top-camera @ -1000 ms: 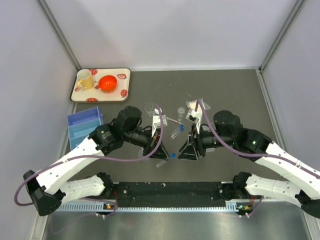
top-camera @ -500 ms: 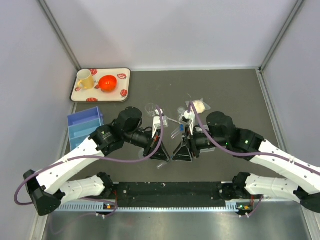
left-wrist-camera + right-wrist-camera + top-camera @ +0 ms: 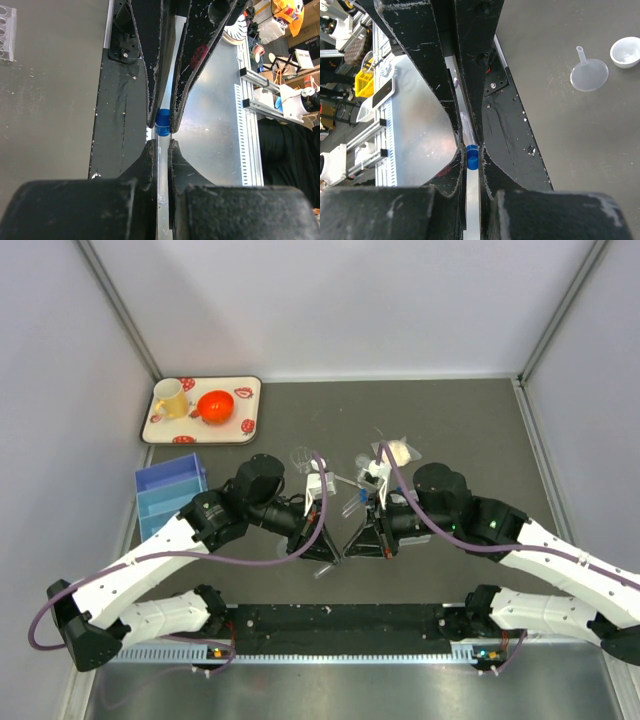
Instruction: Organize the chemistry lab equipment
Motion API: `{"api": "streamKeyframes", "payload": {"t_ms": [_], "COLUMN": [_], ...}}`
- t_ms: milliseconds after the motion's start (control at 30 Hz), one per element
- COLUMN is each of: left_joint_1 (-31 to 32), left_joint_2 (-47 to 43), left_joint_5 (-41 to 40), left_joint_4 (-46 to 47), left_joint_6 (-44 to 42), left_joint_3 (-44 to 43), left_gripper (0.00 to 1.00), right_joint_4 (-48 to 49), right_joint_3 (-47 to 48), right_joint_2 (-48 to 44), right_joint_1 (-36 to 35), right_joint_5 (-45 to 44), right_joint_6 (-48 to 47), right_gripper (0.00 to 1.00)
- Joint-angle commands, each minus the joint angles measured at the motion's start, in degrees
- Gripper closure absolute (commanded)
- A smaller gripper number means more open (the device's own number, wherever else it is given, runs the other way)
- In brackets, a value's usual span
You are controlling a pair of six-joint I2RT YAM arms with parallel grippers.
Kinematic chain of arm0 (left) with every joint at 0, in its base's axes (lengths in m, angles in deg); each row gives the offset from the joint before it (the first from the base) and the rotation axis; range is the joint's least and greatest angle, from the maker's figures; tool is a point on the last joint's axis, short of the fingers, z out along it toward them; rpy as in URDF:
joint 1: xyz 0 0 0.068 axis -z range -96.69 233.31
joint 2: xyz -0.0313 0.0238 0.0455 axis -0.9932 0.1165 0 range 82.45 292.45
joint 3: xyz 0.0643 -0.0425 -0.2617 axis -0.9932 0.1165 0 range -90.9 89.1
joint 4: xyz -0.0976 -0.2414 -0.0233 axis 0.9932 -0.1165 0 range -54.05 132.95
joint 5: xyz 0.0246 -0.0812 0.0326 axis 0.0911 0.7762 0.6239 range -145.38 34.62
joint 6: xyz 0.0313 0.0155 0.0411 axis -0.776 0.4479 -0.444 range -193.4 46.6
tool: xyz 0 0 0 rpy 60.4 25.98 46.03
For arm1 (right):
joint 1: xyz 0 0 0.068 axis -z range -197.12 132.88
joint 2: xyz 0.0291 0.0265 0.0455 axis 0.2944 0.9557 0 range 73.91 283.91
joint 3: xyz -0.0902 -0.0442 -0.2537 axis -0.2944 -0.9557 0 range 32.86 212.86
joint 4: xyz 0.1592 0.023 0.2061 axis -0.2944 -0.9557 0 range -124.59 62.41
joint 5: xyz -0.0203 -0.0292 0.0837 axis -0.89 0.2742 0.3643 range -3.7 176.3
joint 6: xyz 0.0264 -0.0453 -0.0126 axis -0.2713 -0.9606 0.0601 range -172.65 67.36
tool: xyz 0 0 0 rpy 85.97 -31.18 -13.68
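Note:
A clear blue-capped tube (image 3: pixel 162 160) is held level between both grippers above the table's near middle. My left gripper (image 3: pixel 160 144) is shut on the tube's clear body. My right gripper (image 3: pixel 469 151) is shut on its blue cap (image 3: pixel 472 157). In the top view the left gripper (image 3: pixel 331 550) and right gripper (image 3: pixel 349 547) meet tip to tip and hide the tube's capped end. A clear funnel (image 3: pixel 589 75) and a small white cup (image 3: pixel 626 51) lie on the table. A gridded clear rack (image 3: pixel 6 32) shows at the edge of the left wrist view.
A patterned tray (image 3: pixel 250 390) at the back left holds a yellow mug (image 3: pixel 170 400) and an orange-red bowl (image 3: pixel 215 405). A blue bin (image 3: pixel 168 495) stands at the left. Small clear items (image 3: pixel 362 460) and a bag (image 3: pixel 397 451) lie behind the grippers.
My right gripper has moved left to the left gripper and closed on the tube's blue cap, which showed free a second ago. The left arm has stayed still.

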Motion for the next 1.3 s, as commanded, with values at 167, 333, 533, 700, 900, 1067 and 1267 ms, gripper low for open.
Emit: {"api": "streamKeyframes", "payload": {"t_ms": [167,333,533,700,900,1067,1267], "left_joint_1": [0.3,0.2,0.3,0.3,0.2,0.2,0.2], "left_joint_2": [1.4,2.8,3.4,2.6,-1.3,-3.3,-4.3], "left_joint_5": [-2.9,-5.4,-13.3,-28.4,-45.8,-54.6,-56.3], "left_joint_4": [3.4,3.1,-0.2,-6.9,-11.3,-12.6,-11.6], "left_joint_6": [-0.2,0.1,-0.2,-0.9,1.1,3.7,4.4], "left_joint_3": [-2.2,-3.8,-6.7,-11.4,-13.0,-12.3,-9.2], "left_gripper": [0.96,0.45,0.06,0.05,0.06,0.08,0.09], "right_joint_4": [3.1,3.1,0.4,-6.0,-16.1,-21.9,-22.7], "right_joint_3": [-0.4,-0.6,0.4,2.8,6.0,7.1,4.4], "right_joint_2": [-0.9,-1.6,-2.4,-2.5,-3.0,-1.4,1.1], "right_joint_1": [-2.2,-2.3,-2.3,-2.3,-0.6,3.2,6.9], "right_joint_5": [-0.2,-0.8,-5.2,-13.7,-30.2,-44.7,-59.9], "right_joint_6": [1.0,1.3,0.7,-1.3,-3.2,-3.4,-1.3], "right_gripper": [1.00,1.00,1.00,1.00,1.00,1.00,1.00]}}
